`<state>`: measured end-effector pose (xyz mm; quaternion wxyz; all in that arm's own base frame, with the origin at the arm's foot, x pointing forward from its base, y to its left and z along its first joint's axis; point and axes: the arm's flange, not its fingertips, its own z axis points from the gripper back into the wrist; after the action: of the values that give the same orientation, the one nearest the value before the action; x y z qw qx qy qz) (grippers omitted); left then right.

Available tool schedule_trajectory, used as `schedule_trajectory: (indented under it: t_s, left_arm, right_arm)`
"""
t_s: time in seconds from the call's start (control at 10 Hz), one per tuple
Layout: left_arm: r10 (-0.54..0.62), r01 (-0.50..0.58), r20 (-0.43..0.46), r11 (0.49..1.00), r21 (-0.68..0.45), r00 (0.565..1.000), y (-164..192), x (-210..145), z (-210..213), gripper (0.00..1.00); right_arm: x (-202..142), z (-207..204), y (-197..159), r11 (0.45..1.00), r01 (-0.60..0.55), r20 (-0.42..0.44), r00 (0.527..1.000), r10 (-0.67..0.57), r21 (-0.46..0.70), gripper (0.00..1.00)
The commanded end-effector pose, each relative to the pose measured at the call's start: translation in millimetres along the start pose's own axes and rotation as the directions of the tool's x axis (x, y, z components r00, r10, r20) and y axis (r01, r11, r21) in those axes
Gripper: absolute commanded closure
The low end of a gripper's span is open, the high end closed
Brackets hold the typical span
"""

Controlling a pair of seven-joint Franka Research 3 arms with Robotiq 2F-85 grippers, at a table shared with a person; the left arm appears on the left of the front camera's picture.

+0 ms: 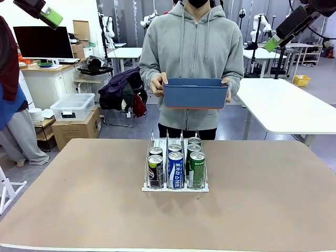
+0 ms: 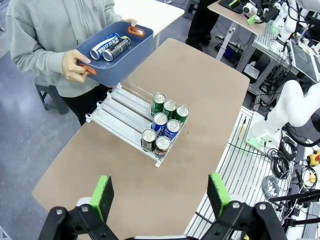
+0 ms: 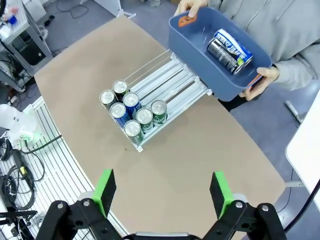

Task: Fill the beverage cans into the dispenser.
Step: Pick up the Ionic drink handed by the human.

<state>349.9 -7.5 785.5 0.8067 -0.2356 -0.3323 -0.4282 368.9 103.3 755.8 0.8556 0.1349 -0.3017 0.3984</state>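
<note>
Here, front view: the dispenser (image 1: 176, 188) sits mid-table (image 1: 262, 199), holding black cans (image 1: 155, 170) at 9 o'clock, blue cans (image 1: 176, 169) with white Korean lettering in the centre lane, and green cans (image 1: 197, 168) at 3 o'clock. At 12 o'clock a person holds a blue bin (image 1: 195, 94).

Left wrist view: the left gripper (image 2: 161, 195) hangs high above the table, fingers spread wide and empty. The bin carries two loose cans (image 2: 104, 45), one blue and one black.

Right wrist view: the right gripper (image 3: 162, 192) is likewise wide and empty. Most of the can print is too small to read.
</note>
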Motion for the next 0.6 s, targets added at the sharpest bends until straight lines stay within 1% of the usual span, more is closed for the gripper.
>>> schedule_trajectory:
  t_s: [0.0, 0.5]
  left_arm:
    - [-0.004, 0.004, -0.005, 1.0, -0.003, 1.0, -0.2, -2.4, -0.3, 0.0]
    - [-0.004, 0.004, -0.005, 1.0, -0.003, 1.0, -0.2, -2.4, -0.3, 0.0]
  right_arm:
    - [3.8, 12.2, -1.7, 1.0, 0.0, 0.004, 1.0, 0.0, 0.018, 0.0]
    - [12.3, 18.8, 11.7, 1.0, -0.006, 0.009, 1.0, 0.006, -0.01, 0.0]
